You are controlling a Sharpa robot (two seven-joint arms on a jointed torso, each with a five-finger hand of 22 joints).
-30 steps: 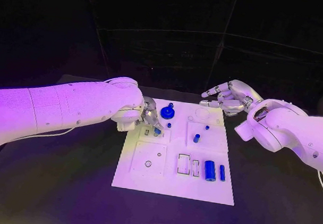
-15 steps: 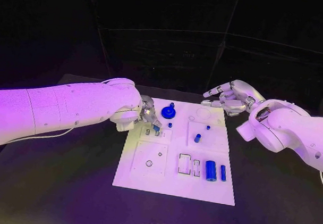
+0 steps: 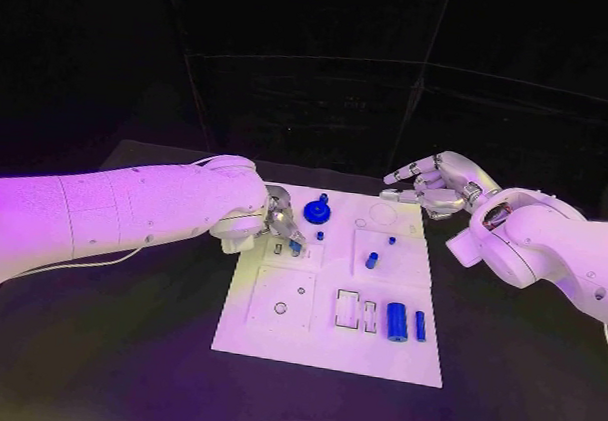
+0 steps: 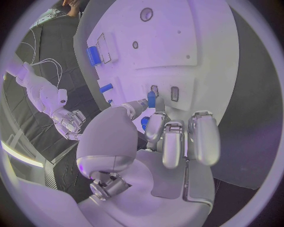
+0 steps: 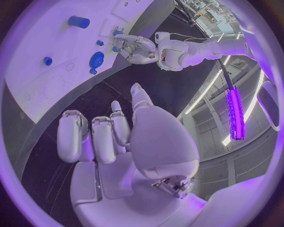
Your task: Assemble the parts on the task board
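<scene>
The board [image 3: 331,324] is lying flat in the middle of the black surface [image 3: 116,353], carrying no writing that can be read. The left hand [image 3: 277,220] is reaching over the board's far left quarter, its fingers [image 4: 155,128] pinching a small blue peg [image 4: 151,99] at a pair of slots [image 4: 174,93] (the head camera is catching only a speck of blue under the hand, most of the grip being hidden behind the hand's own silver fingers). The left wrist camera is showing the peg upright between thumb and fingertip, the other fingers curled alongside; whether its foot is touching the board cannot be told.

The right hand [image 3: 430,184] is hovering beyond the board's far right corner, off the plate, fingers apart and loosely bent, holding nothing; the right wrist camera is confirming an empty palm [image 5: 112,156].

Loose on the board are a knob [image 3: 317,211] at the far edge, a short pin [image 3: 371,260] near the middle, and a cylinder [image 3: 397,321] with a thin bar [image 3: 419,325] just beside it toward the near right. Small holes and rectangular cut-outs [image 3: 346,309] are showing, their depth hard to judge.
</scene>
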